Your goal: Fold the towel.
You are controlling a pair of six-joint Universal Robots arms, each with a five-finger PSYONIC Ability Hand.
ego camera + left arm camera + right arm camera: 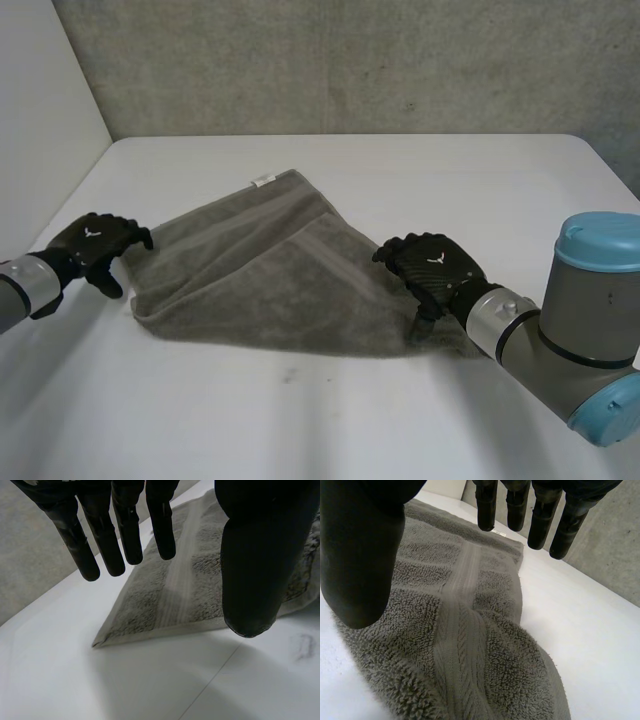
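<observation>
As towel (270, 270) lies, left hand (95, 243), right hand (430, 268) splayed.

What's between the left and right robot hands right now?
The grey towel, lying on the white table, spans the stretch from the left robot hand to the right robot hand in the head view. Nothing else there.

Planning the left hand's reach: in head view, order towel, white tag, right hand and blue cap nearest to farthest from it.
1. towel, edge beside left hand
2. white tag, towel's far corner
3. right hand, at towel's right corner
4. blue cap, far right
</observation>
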